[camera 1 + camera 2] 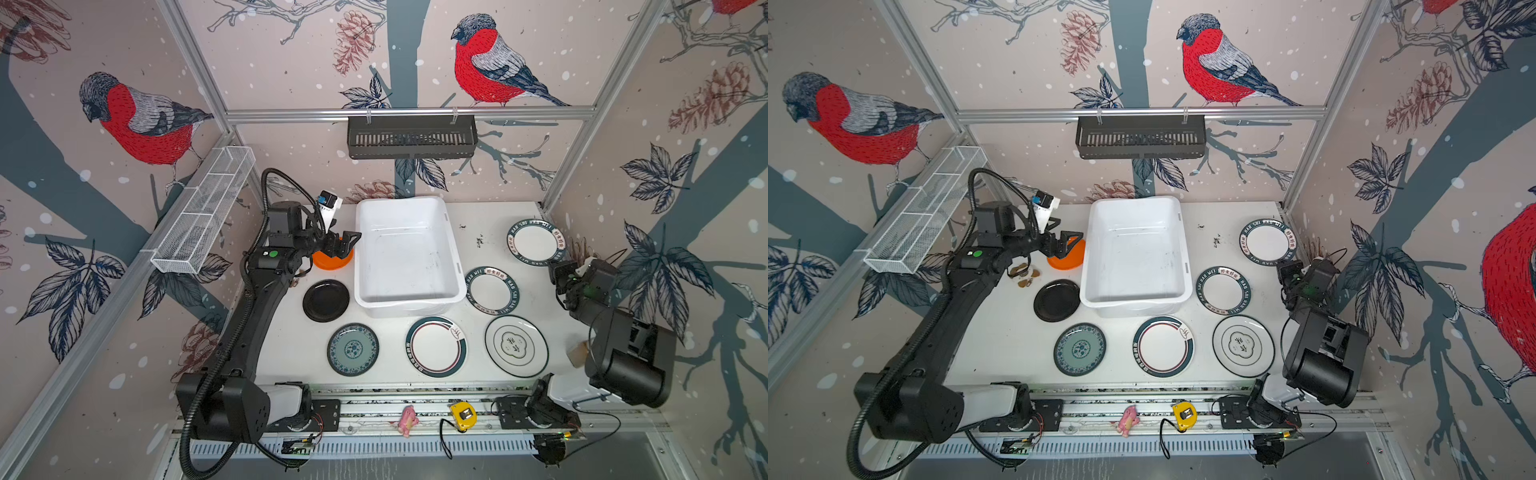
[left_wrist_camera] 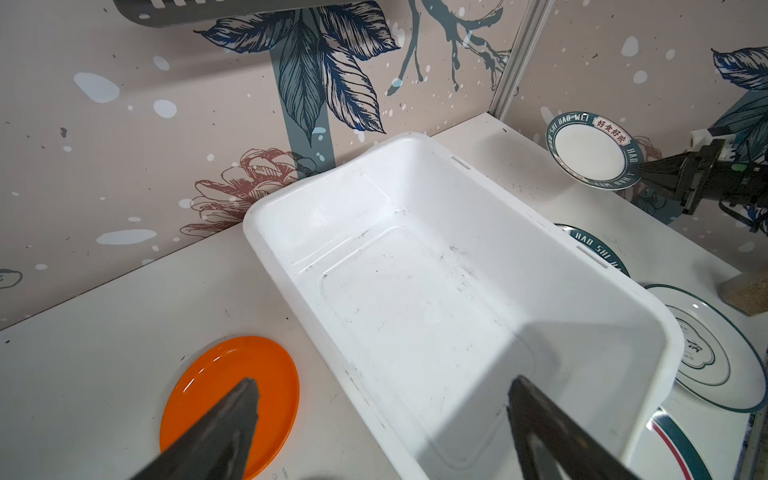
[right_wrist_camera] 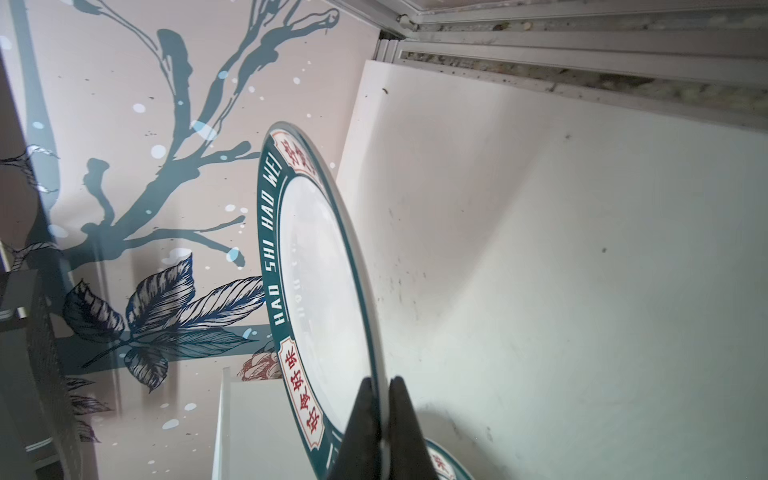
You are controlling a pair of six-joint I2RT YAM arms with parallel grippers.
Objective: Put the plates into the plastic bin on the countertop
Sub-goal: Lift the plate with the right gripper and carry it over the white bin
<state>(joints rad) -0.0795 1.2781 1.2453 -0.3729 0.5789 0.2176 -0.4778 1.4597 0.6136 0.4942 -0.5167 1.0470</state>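
Right gripper (image 3: 380, 384), jaws pinching the rim of a lettered white plate (image 3: 320, 266) (tilted above the countertop (image 3: 582, 291)); left gripper (image 2: 384, 386), jaws spread, over the orange plate (image 2: 232, 374) beside the plastic bin (image 2: 374, 183).

Counting now: one orange plate (image 1: 331, 263), one black plate (image 1: 326, 300), one teal floral plate (image 1: 353, 349) and four white banded plates (image 1: 436, 347) are showing, making seven. One plastic bin (image 1: 403, 309) is sitting there; one black basket (image 1: 411, 137) and one wire-mesh tray (image 1: 203, 212) are hanging.
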